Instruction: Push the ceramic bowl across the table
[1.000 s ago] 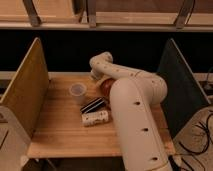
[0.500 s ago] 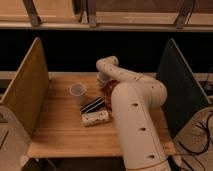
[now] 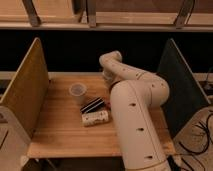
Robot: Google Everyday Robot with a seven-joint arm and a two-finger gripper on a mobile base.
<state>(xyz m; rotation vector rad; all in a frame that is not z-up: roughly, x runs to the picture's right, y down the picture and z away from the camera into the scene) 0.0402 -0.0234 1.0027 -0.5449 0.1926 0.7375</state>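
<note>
High rear camera overlooks table (image 3: 65, 130), gripper (image 3: 106, 76) far

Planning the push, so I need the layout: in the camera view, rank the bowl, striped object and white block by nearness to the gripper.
The gripper sits at the table's back, under the arm's bend.
1. Striped object, in front, just left.
2. Bowl, to its left; close call with the first.
3. White block, farthest forward.

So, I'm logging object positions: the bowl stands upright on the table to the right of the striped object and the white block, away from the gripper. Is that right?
Not quite. In the camera view the bowl stands to the left of the striped object and above the white block. The rest holds: it is upright on the table, apart from the gripper, which is at the far side.
</note>
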